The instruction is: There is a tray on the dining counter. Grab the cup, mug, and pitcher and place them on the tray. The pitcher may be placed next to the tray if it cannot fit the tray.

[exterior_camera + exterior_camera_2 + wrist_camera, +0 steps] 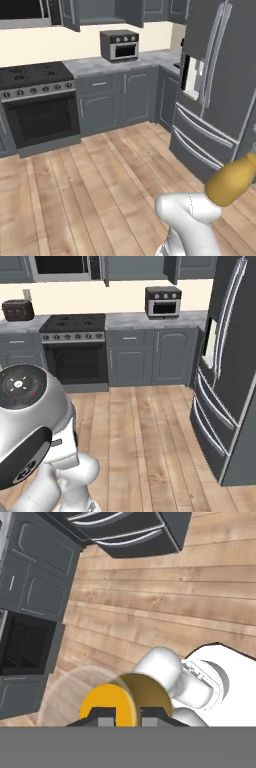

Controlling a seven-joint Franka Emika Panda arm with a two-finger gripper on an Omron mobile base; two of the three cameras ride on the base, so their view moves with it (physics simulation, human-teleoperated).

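The mustard-yellow pitcher [231, 183] hangs tilted in the air at the right edge of the left base view, above the white arm and the wooden floor. In the hand view I look down on the pitcher [120, 703] from its round top. My gripper [127, 719] is shut on the pitcher, one dark fingertip on each side of it. The tray, the dining counter, the cup and the mug are out of view.
Ahead is a black stove with oven [40, 100] set in grey cabinets [120, 97]. A toaster oven [120, 45] sits on the marble worktop. A tall dark fridge [220, 90] stands at the right. Wooden floor [90, 190] lies open in between.
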